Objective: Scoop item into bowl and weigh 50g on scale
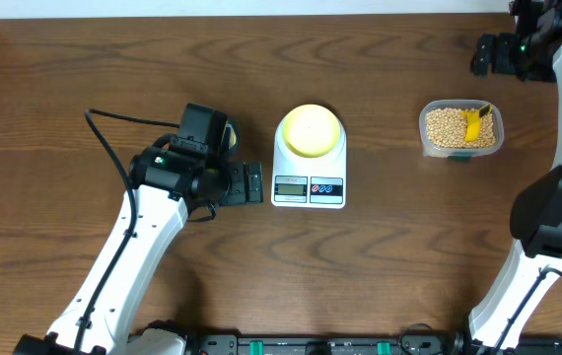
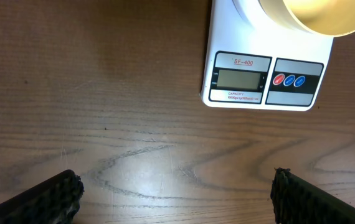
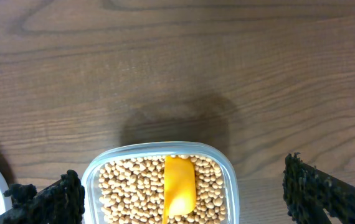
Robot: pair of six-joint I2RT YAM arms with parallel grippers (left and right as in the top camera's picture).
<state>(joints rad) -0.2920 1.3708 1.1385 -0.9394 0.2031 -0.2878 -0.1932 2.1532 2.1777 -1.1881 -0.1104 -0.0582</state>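
The pale yellow bowl (image 1: 310,130) sits on the white scale (image 1: 309,185) at the table's middle, and nothing shows inside it. The item, a heap of tan beans (image 1: 446,124), fills a clear plastic container (image 1: 461,150) to the right, with a yellow scoop (image 1: 475,125) lying on it. My left gripper (image 1: 253,183) hangs open just left of the scale's display (image 2: 238,79), nothing between its fingers (image 2: 53,194). At the back right, my right gripper (image 1: 480,54) is open behind the container. In the right wrist view the beans (image 3: 127,186) and scoop (image 3: 179,185) lie between its spread fingers (image 3: 305,186).
A black cable (image 1: 113,148) loops above the wood from the left arm. The table's far edge (image 1: 261,14) runs along the top. Bare wood lies between scale and container (image 1: 385,138).
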